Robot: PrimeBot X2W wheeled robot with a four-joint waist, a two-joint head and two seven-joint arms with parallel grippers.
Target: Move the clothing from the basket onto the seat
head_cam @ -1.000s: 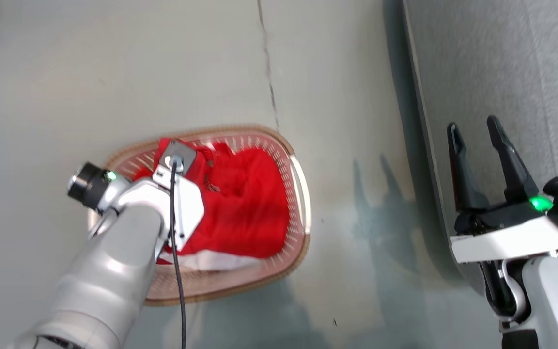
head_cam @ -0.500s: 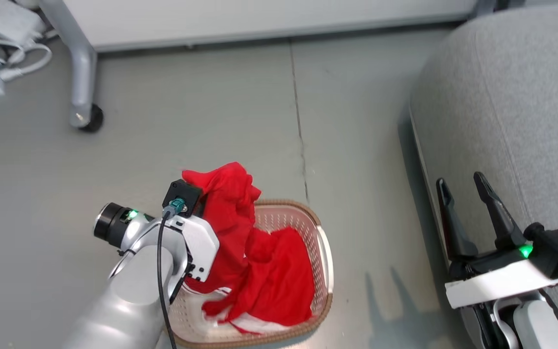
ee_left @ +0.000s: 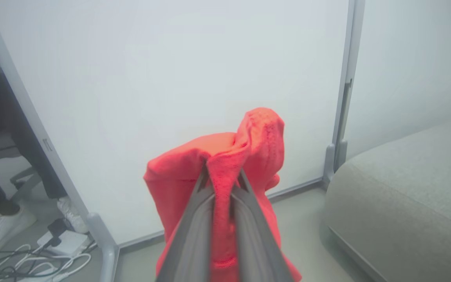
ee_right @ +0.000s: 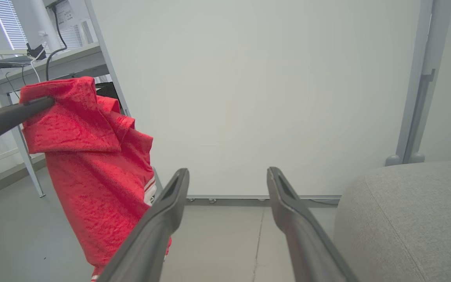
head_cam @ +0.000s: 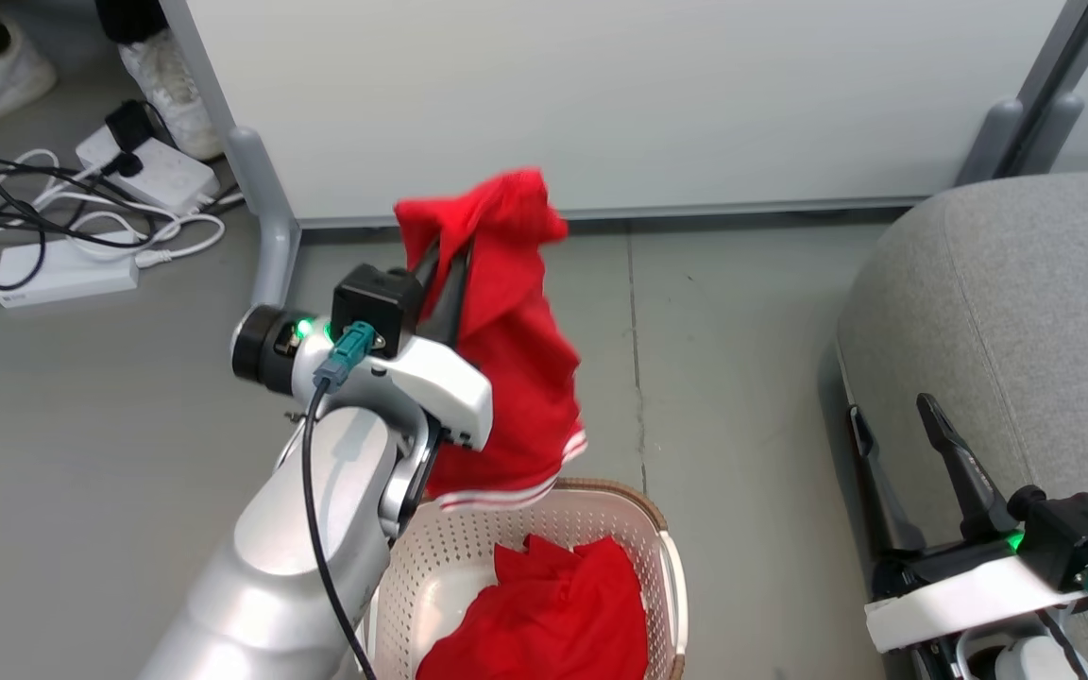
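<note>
Clothing (head_cam: 516, 331) in left end effector (ee_left: 222, 177)

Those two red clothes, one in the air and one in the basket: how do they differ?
The hanging garment dangles stretched from the shut left gripper above the basket; the basket garment lies crumpled inside it. The hanging garment shows a white-striped hem; the basket garment shows plain red. Both are bright red fabric.

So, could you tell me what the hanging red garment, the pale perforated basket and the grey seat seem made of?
Hanging red garment: soft matte knit fabric, draping in folds. Pale perforated basket: seemingly smooth moulded plastic, regular holes. Grey seat: probably woven upholstery, finely textured, matte.
</note>
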